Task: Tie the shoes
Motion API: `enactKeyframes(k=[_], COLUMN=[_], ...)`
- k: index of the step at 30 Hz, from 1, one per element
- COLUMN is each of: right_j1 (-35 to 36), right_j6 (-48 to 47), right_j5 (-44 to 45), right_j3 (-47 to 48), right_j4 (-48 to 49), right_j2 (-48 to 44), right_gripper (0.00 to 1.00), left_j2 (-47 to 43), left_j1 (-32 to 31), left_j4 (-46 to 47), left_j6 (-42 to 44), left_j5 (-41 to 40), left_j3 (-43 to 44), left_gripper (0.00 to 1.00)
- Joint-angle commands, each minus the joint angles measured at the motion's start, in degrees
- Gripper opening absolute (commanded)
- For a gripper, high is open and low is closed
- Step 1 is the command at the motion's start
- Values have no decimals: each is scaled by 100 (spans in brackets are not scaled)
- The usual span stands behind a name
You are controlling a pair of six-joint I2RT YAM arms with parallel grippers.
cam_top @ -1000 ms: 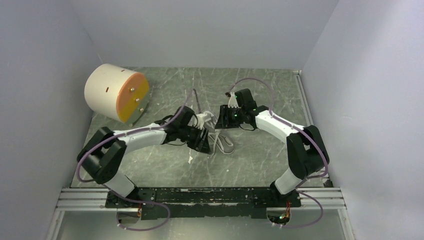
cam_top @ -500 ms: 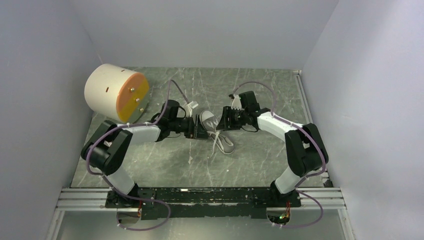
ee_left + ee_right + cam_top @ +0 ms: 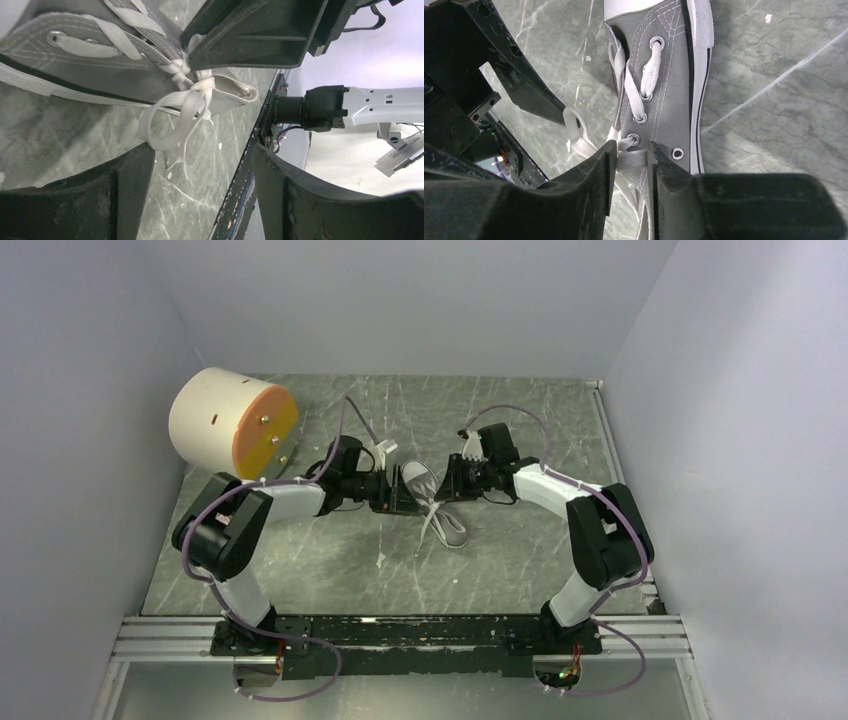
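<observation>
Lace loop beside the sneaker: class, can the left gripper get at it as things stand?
Probably yes: the open left gripper faces the lace loop with nothing between; the right gripper is closing on the laces just beside it.

marbled grey-green table [image 3: 500, 560] carries a grey sneaker [image 3: 418, 480] and cream drum [image 3: 212, 420].

The sneaker [image 3: 418, 482] lies in the middle of the surface [image 3: 520, 550], with the left tool [image 3: 403, 502] just to its left and the right tool [image 3: 440, 492] just to its right. Its laces [image 3: 441, 525] trail in front of it towards the near edge. One loop sits between the left tool's fingers. A drum [image 3: 228, 425] stands at the far left, well apart.
</observation>
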Motion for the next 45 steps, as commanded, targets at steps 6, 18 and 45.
enactKeyframes(k=[6, 18, 45], right_j1=[-112, -147, -190], right_j6=[-79, -101, -42], right_j5=[-71, -108, -192], right_j3=[75, 90, 134], right_j4=[-6, -35, -50], right_j2=[-43, -129, -94], right_gripper=[16, 7, 2], left_j2=[453, 633, 910], left_j1=[113, 126, -176], left_j4=[-159, -270, -1662], left_j6=[253, 305, 2016], left_j5=[13, -43, 249], left_j3=[396, 538, 1399], left_gripper=[54, 65, 67])
